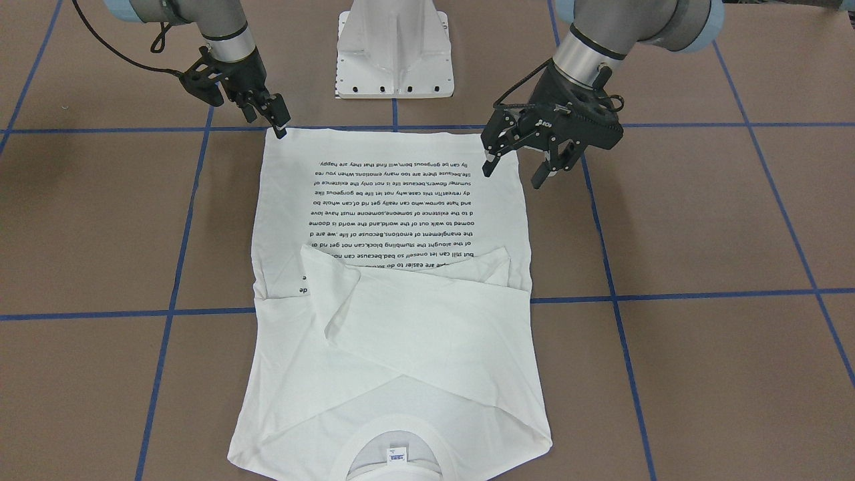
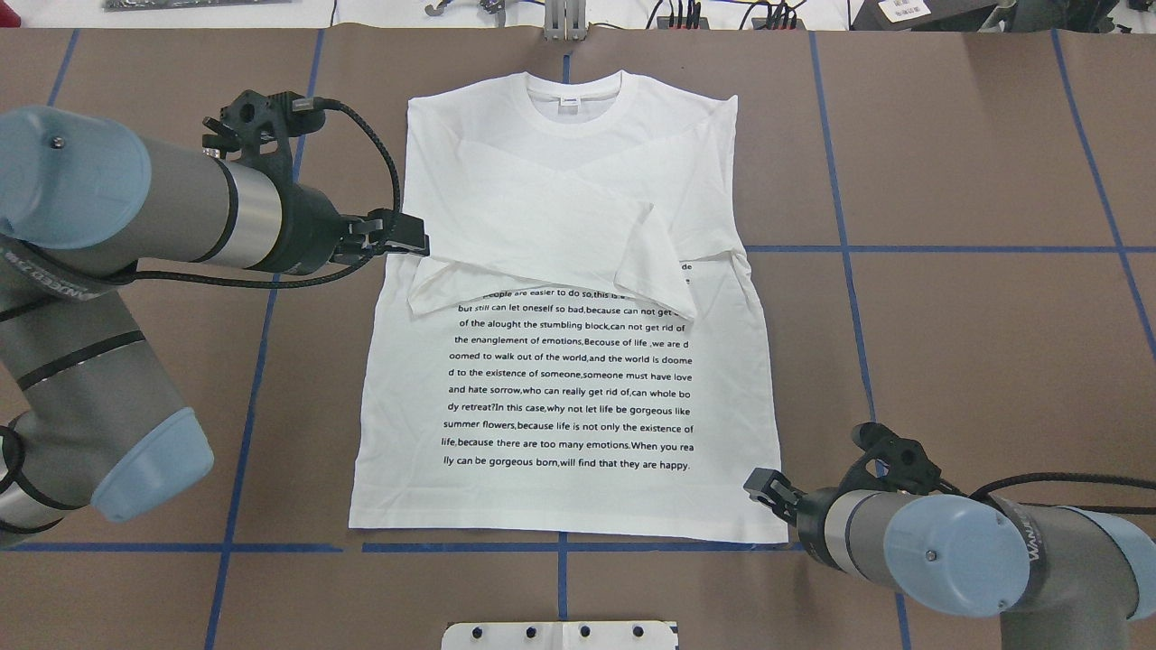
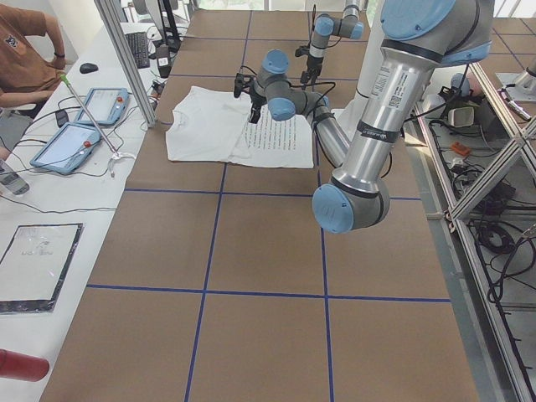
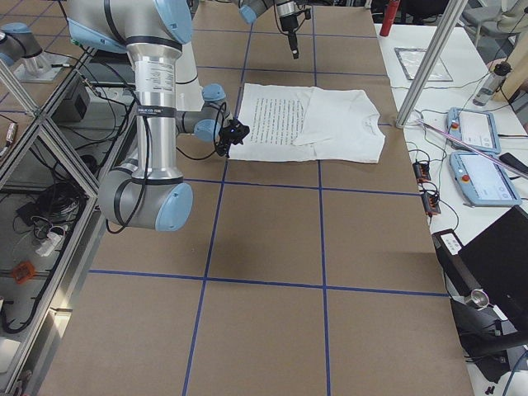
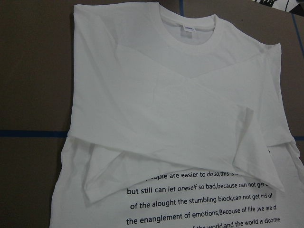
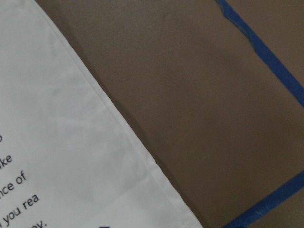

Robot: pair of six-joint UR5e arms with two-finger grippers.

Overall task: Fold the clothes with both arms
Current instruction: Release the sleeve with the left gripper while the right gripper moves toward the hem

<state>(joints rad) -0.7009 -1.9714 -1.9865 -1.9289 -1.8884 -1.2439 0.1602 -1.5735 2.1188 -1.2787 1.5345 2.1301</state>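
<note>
- The T-shirt (image 2: 560, 406) lies flat on the tabletop (image 2: 948, 361), print side up. Its collar (image 2: 575, 95) is far from my base and its hem (image 2: 560, 531) is nearest it.
- Both sleeves (image 2: 542, 226) are crossed over the chest, so I judge the step in hand to be the hem-to-collar fold.
- My right gripper (image 1: 266, 120) sits low at the hem's right corner. Its jaws look parted and hold nothing.
- My left gripper (image 1: 513, 177) hangs high over the shirt's left edge, jaws wide open and empty.
- Next, my left jaws should drop to the left hem corner (image 2: 357, 519). Then both should pinch and carry the hem evenly toward the collar.
</note>
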